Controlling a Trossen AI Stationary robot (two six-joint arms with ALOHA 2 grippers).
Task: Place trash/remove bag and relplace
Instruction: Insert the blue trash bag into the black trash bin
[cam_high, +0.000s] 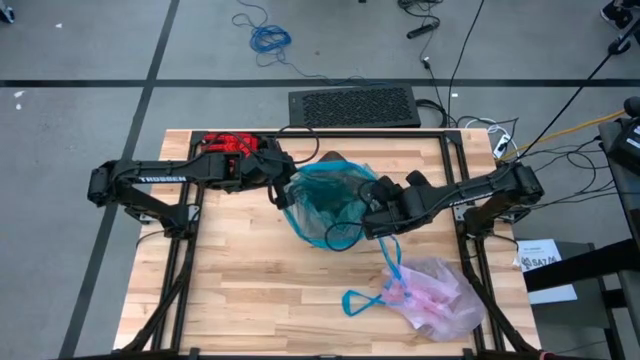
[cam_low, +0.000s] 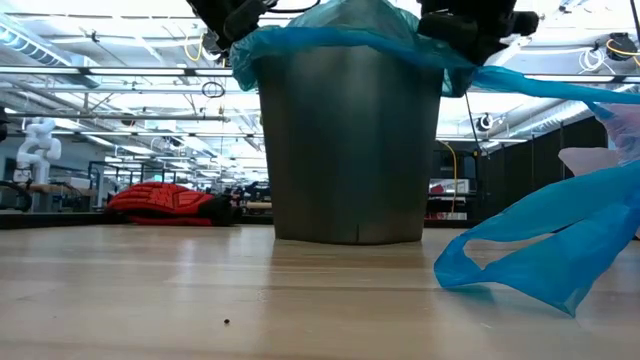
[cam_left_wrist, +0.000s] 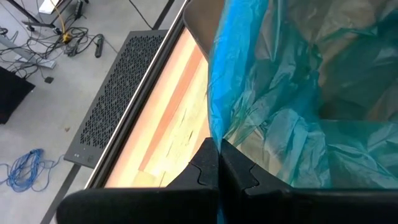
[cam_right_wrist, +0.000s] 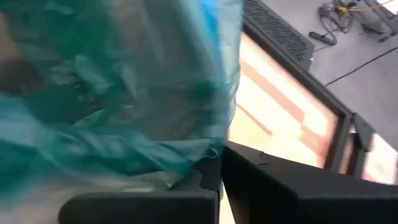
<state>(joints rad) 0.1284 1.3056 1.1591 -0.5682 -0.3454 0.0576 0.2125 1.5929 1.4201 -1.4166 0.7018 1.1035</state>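
Gripping the teal-green bag (cam_high: 330, 200) at the bin (cam_low: 350, 150) rim with both arms, you have it stretched over the opening.

Your left gripper (cam_left_wrist: 219, 163) sits at the bin's left rim, fingers pressed together on the teal plastic edge. Your right gripper (cam_right_wrist: 221, 171) is at the opposite rim, also clamped tight on a fold of the same bag. The pale pink-white bag (cam_high: 440, 295) lies crumpled on the table (cam_high: 250, 290), near the bin on its front-right side, its blue drawstring loops (cam_high: 365, 298) trailing toward the bin. A red glove (cam_high: 228, 145) lies behind the bin on its left side, beside your left arm.
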